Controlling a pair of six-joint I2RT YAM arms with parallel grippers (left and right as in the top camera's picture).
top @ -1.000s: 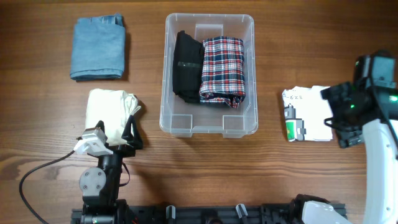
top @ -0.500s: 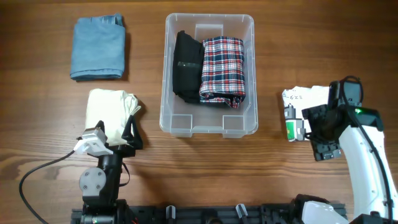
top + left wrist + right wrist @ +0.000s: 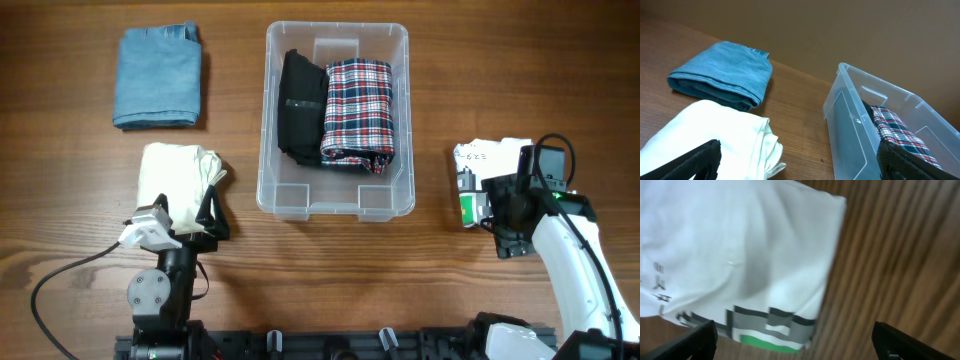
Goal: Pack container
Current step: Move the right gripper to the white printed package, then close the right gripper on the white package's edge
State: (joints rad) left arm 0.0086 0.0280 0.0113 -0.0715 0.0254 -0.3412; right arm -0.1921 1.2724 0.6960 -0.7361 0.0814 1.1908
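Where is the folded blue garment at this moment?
In the overhead view the folded blue garment lies at upper left, to the left of the container and just beyond the folded cream garment, apart from both.

Folded blue cloth, white cloth — container

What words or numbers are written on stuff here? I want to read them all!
No text reads clearly.
On the white shirt, overhead view: tiny dark marks near its top corner, too small to read.
Same shirt, right wrist view: dark characters at its left edge, blurred.
On the container: no writing shows.
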